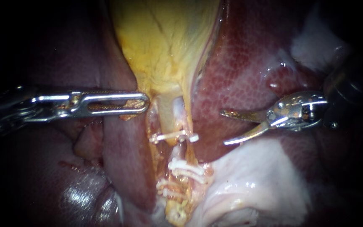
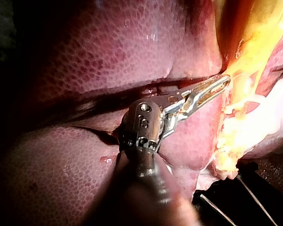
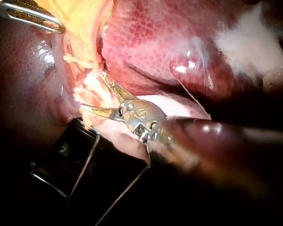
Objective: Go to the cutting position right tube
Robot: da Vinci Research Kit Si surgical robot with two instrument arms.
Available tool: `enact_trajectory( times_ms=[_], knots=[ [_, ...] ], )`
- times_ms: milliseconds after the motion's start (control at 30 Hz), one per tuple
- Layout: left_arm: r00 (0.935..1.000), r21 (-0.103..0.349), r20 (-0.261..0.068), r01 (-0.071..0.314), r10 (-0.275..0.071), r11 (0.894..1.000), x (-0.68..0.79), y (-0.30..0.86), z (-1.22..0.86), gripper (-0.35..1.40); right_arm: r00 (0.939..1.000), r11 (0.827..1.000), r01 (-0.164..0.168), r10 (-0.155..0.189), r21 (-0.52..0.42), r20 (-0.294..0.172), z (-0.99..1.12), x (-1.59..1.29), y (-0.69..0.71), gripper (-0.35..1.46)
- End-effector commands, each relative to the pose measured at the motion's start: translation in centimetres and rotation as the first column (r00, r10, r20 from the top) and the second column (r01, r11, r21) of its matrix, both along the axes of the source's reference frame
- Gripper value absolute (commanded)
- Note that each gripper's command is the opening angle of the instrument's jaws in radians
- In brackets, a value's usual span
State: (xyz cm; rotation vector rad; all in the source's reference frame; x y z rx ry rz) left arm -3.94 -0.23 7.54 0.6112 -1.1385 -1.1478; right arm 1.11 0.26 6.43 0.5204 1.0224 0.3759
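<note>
Endoscope view: the left instrument (image 1: 141,103) comes in from the left edge, level across the middle. Its claw is clamped on the edge of the yellow gallbladder (image 1: 164,38) where that narrows at centre frame. Below this a pale tube (image 1: 175,115) runs downward, with one white clip (image 1: 174,136) across it and a cluster of clips (image 1: 186,168) lower down. I cannot tell whether this is the right tube. The right instrument (image 1: 223,128) enters from the right edge. Its claw is spread open and empty over the dark red liver (image 1: 240,63), near the tube but clear of it, level with the upper clip.

Left wrist view: the left instrument (image 2: 220,84) lies across the liver (image 2: 108,47), its claw tip buried in bright yellow tissue (image 2: 236,89).

Right wrist view: the right instrument (image 3: 92,92) has its claw open. The white clips (image 3: 78,60) lie just ahead of its tips, and contact cannot be judged. The left instrument (image 3: 28,14) lies beyond them.
</note>
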Motion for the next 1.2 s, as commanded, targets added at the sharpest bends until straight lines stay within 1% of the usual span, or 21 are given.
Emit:
enact_trajectory(
  times_ms=[33,100,167,200,267,300,333,433,467,533,600,700,800,867,933,1133,1200],
  knots=[
    [1.0,0.0,0.0,0.0,0.0,1.0,0.0,0.0,0.0,-0.35,1.0,1.0,0.0,0.0,0.0,0.0,0.0,0.0,0.0,1.43],
    [1.0,0.002,0.001,-0.001,0.001,1.0,0.02,0.01,-0.03,-0.35,1.0,1.0,0.0,0.0,0.0,0.0,0.01,0.0,-0.01,1.43],
    [1.0,0.006,0.005,-0.005,0.005,1.0,0.08,0.06,-0.08,-0.35,1.0,1.0,0.0,0.0,-0.002,0.0,0.03,0.0,-0.02,1.43],
    [0.9999,0.01,0.009,-0.01,0.01,1.0,0.12,0.09,-0.11,-0.35,1.0,1.0,0.0,0.0,-0.003,0.0,0.05,0.01,-0.03,1.43],
    [1.0,0.014,0.003,-0.001,0.001,1.0,0.25,0.18,-0.2,-0.35,0.9999,1.0,0.014,-0.014,-0.009,-0.003,0.13,0.03,-0.09,1.43],
    [1.0,0.017,-0.002,0.002,-0.002,1.0,0.3,0.22,-0.23,-0.35,0.9999,1.0,0.015,-0.015,-0.001,0.004,0.18,0.05,-0.12,1.43],
    [1.0,0.018,-0.001,0.01,-0.01,1.0,0.38,0.26,-0.28,-0.35,0.9998,1.0,0.02,-0.02,0.004,0.005,0.24,0.06,-0.15,1.43],
    [0.9996,0.018,0.002,0.029,-0.029,0.999,0.54,0.34,-0.38,-0.35,0.9991,0.999,0.034,-0.035,0.04,0.023,0.5,0.15,-0.31,1.43],
    [0.9993,0.023,0.002,0.037,-0.037,0.999,0.58,0.35,-0.4,-0.35,0.9986,0.998,0.04,-0.041,0.058,0.032,0.62,0.18,-0.38,1.43],
    [0.9992,0.024,0.003,0.039,-0.039,0.999,0.63,0.36,-0.43,-0.35,0.9977,0.995,0.047,-0.051,0.087,0.045,0.82,0.24,-0.5,1.43],
    [0.9991,0.023,0.004,0.043,-0.043,0.999,0.65,0.36,-0.45,-0.35,0.9966,0.992,0.055,-0.061,0.114,0.054,1.07,0.32,-0.62,1.43],
    [0.999,0.023,0.003,0.044,-0.044,0.999,0.65,0.35,-0.46,-0.35,0.996,0.988,0.058,-0.067,0.146,0.059,1.38,0.44,-0.74,1.43],
    [0.999,0.023,0.003,0.044,-0.044,0.999,0.65,0.35,-0.46,-0.35,0.9952,0.983,0.064,-0.076,0.171,0.062,1.59,0.58,-0.8,1.43],
    [0.9991,0.017,0.002,0.042,-0.042,0.999,0.65,0.35,-0.46,-0.35,0.9949,0.981,0.065,-0.078,0.182,0.065,1.66,0.66,-0.81,1.43],
    [0.9991,0.017,0.002,0.042,-0.042,0.999,0.65,0.35,-0.46,-0.35,0.9957,0.98,0.064,-0.076,0.187,0.054,1.69,0.76,-0.81,1.43],
    [0.9991,0.018,0.002,0.042,-0.042,0.999,0.65,0.35,-0.46,-0.35,0.9969,0.979,0.059,-0.068,0.194,0.039,1.65,0.93,-0.84,1.43],
    [0.999,0.017,0.001,0.044,-0.044,0.999,0.66,0.36,-0.46,-0.35,0.997,0.978,0.064,-0.071,0.198,0.031,1.62,0.94,-0.86,1.43]
  ],
)
